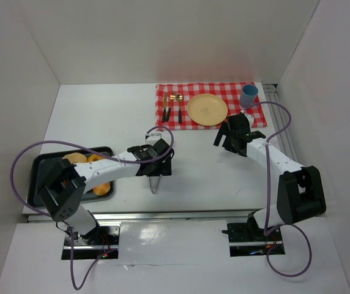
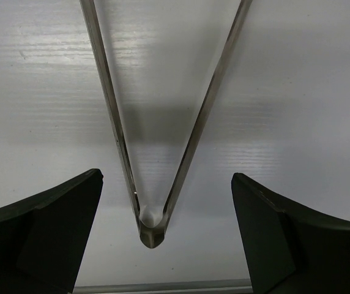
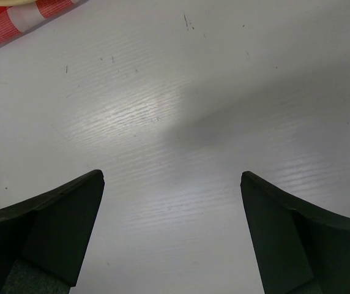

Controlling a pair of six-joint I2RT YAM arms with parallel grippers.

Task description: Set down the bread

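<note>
Golden bread rolls (image 1: 76, 159) lie in a black tray (image 1: 38, 164) at the left. Metal tongs (image 1: 155, 181) lie on the white table beneath my left gripper (image 1: 158, 166). In the left wrist view the tongs (image 2: 151, 229) form a V with the hinge low between my open left gripper's (image 2: 166, 179) fingers, which do not touch them. A yellow plate (image 1: 207, 109) sits empty on a red checked cloth (image 1: 239, 113) at the back. My right gripper (image 1: 224, 139) hovers open and empty just in front of the cloth, over bare table (image 3: 172, 177).
A blue cup (image 1: 249, 95) stands at the cloth's right corner. Cutlery (image 1: 173, 105) lies left of the plate. A corner of the cloth (image 3: 10, 21) shows in the right wrist view. White walls enclose the table on three sides.
</note>
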